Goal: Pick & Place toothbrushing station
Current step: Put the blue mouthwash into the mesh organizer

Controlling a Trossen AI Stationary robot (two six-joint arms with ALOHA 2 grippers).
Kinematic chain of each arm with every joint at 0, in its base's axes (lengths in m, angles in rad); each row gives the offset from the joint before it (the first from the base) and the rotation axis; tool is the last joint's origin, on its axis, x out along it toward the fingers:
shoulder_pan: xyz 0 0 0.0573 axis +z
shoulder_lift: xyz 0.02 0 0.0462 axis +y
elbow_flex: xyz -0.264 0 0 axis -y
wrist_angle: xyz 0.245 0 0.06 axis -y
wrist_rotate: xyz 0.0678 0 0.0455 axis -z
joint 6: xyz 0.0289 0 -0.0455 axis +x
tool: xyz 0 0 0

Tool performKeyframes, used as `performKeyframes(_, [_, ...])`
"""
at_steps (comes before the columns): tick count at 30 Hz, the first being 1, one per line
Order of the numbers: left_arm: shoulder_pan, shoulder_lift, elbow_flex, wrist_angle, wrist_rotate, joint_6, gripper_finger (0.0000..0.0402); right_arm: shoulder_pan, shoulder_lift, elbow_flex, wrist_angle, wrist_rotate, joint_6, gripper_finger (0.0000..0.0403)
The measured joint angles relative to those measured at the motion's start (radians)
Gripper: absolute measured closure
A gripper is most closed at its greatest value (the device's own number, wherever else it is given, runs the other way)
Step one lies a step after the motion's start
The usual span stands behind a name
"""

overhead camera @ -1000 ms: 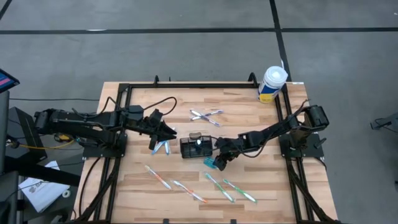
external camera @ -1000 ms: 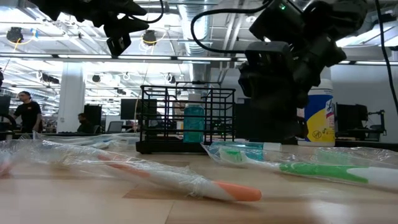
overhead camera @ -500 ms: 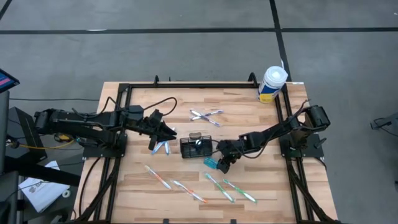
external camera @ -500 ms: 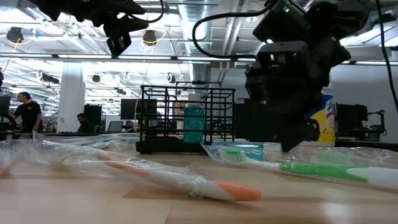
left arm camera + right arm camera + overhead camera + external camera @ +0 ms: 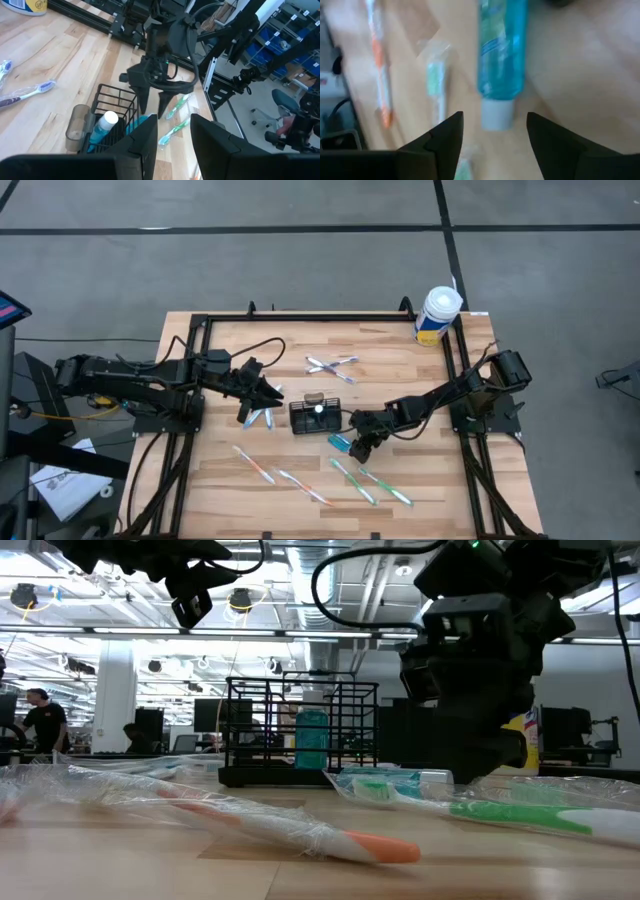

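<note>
Wrapped toothbrushes [image 5: 300,825] are seen nearest in the low view. The right wrist view shows the teal bottle [image 5: 501,55] lying just beyond the right gripper [image 5: 358,446], whose jaws stand apart, empty. Mid-table sits the toothbrushing station [image 5: 316,416]. The left gripper [image 5: 268,391] is held raised beside it, jaws slightly parted, empty.

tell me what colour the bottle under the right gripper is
Teal-blue with a white cap; the bottle shows best in the right wrist view.

The right gripper [image 5: 350,450] is sliding away from the basket [image 5: 315,416], lowering over the teal mouthwash bottle [image 5: 340,443].
</note>
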Motion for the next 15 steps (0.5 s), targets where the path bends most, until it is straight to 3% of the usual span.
performKeyframes(3, [0.0, 0.0, 0.0, 0.0, 0.0, -0.001, 0.0291, -0.001, 0.0, 0.0, -0.014, 0.026, 0.007, 0.0235])
performKeyframes(10, [0.0, 0.0, 0.0, -0.002, 0.0, 0.0, 0.0291, -0.023, -0.002, 0.004, 0.0, 0.016, -0.011, 0.0373])
performKeyframes(15, [0.0, 0.0, 0.0, -0.005, 0.001, 0.0, 0.0291, -0.042, 0.004, -0.004, -0.028, -0.011, -0.014, 0.0402])
